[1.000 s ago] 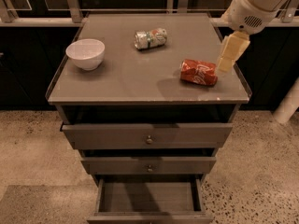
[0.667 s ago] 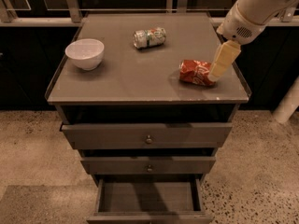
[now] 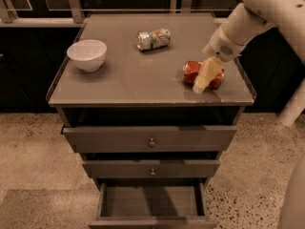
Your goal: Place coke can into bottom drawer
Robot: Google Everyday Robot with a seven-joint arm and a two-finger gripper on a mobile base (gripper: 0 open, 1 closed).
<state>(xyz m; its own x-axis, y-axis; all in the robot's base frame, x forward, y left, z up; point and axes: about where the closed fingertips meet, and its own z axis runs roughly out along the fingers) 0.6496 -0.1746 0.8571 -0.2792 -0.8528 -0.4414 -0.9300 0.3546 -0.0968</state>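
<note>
The red coke can [image 3: 192,72] lies on its side at the right of the cabinet top [image 3: 143,80]. My gripper [image 3: 206,76] hangs from the white arm at the upper right and sits right over the can's near side, hiding its middle. The bottom drawer [image 3: 151,202] is pulled open below the two knobbed drawers, and nothing shows inside it.
A white bowl [image 3: 86,54] stands at the left of the top. A green-and-white can [image 3: 153,38] lies on its side at the back middle. The top drawer [image 3: 150,137] stands slightly out. Speckled floor [image 3: 28,151] surrounds the cabinet.
My gripper has moved left and down, from beside the coke can's right end to directly over the can. The can, bowl and drawers have not moved.
</note>
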